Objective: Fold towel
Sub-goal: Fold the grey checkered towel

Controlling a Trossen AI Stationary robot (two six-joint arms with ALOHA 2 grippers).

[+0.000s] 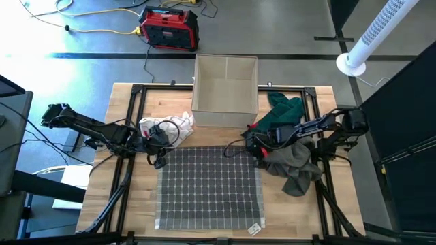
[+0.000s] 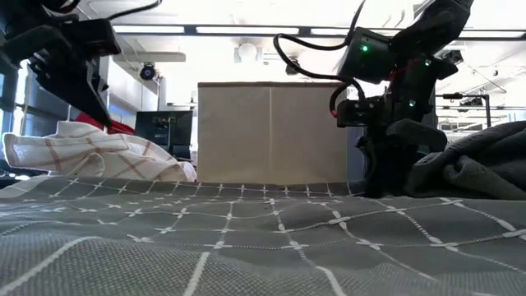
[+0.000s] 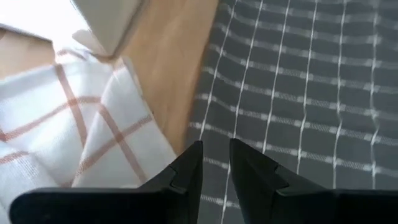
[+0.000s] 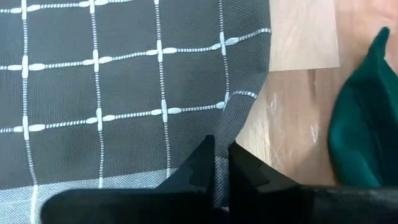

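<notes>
Two grippers sit at the far corners of a gray checked towel [image 1: 210, 186] that lies spread flat on the wooden table [image 1: 129, 116]. The right gripper [image 4: 221, 154] has its fingers drawn together on the towel's edge at the far right corner, with a small ridge of cloth rising between them. The left gripper [image 3: 216, 158] is at the far left corner with its fingers a narrow gap apart well above the cloth; they hold nothing. Beside the left gripper lies a crumpled white cloth with orange stripes [image 1: 167, 126]. Near the right gripper are a dark green cloth [image 1: 283, 110] and a gray-brown heap of cloth [image 1: 294, 163]. An open cardboard box [image 1: 225, 91] stands at the table's far edge between the two arms.
</notes>
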